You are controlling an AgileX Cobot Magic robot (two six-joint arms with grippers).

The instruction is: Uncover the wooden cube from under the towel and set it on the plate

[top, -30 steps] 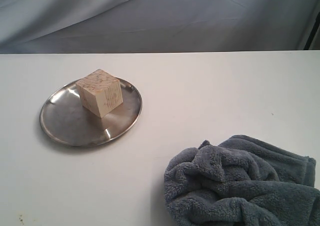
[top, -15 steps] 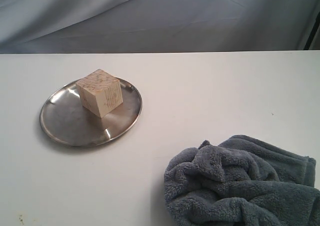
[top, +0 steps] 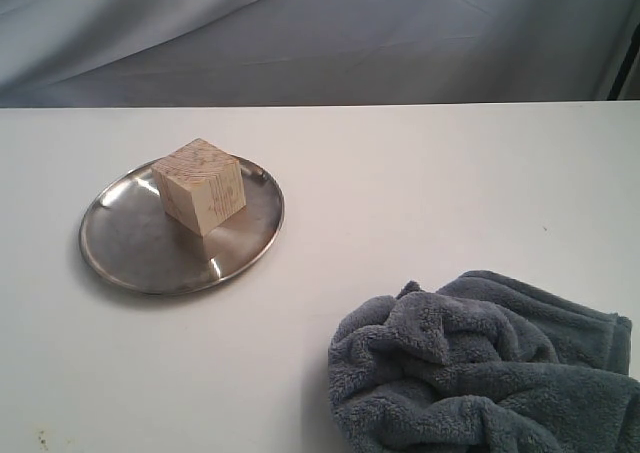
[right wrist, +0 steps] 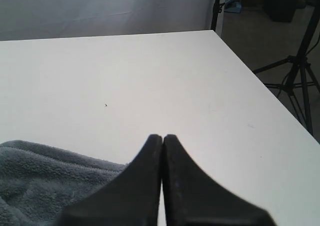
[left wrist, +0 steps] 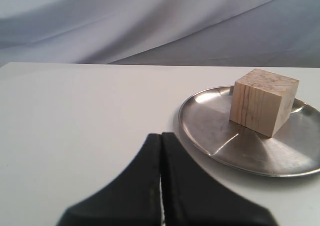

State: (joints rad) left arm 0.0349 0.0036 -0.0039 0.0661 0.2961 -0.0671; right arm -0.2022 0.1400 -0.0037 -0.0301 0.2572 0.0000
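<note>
The wooden cube (top: 200,186) stands on the steel plate (top: 130,243) at the left of the white table; the left wrist view shows the same cube (left wrist: 263,101) and plate (left wrist: 210,131). The grey-blue towel (top: 480,373) lies crumpled at the front right, apart from the plate, and its edge (right wrist: 45,171) shows in the right wrist view. My left gripper (left wrist: 161,136) is shut and empty, back from the plate. My right gripper (right wrist: 162,137) is shut and empty beside the towel. Neither arm appears in the exterior view.
The white table (top: 420,203) runs to a far edge against a grey cloth backdrop (top: 320,33). In the right wrist view the table's side edge (right wrist: 260,91) drops to a floor with a tripod stand (right wrist: 295,71).
</note>
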